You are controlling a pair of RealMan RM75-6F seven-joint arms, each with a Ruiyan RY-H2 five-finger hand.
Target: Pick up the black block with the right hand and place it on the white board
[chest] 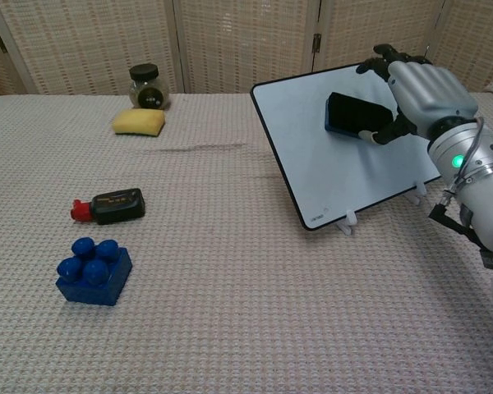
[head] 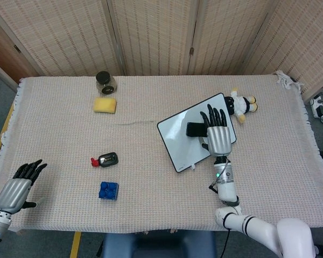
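The black block point(head: 194, 129) point(chest: 354, 116) lies flat against the sloped face of the white board point(head: 177, 138) point(chest: 320, 168), near its upper middle. My right hand point(head: 217, 133) point(chest: 421, 87) holds the block from the right, thumb under its lower edge and fingers reaching over its top. The board stands tilted on small white feet at the table's right centre. My left hand point(head: 16, 189) hangs open at the table's front left edge, holding nothing; only the head view shows it.
A dark-lidded jar point(head: 105, 81) point(chest: 148, 85) and a yellow sponge point(head: 105, 104) point(chest: 138, 121) sit at the back left. A black bottle with a red cap point(head: 105, 159) point(chest: 110, 206) and a blue brick point(head: 109, 190) point(chest: 93, 271) lie front left. A plush toy point(head: 242, 104) lies behind the board.
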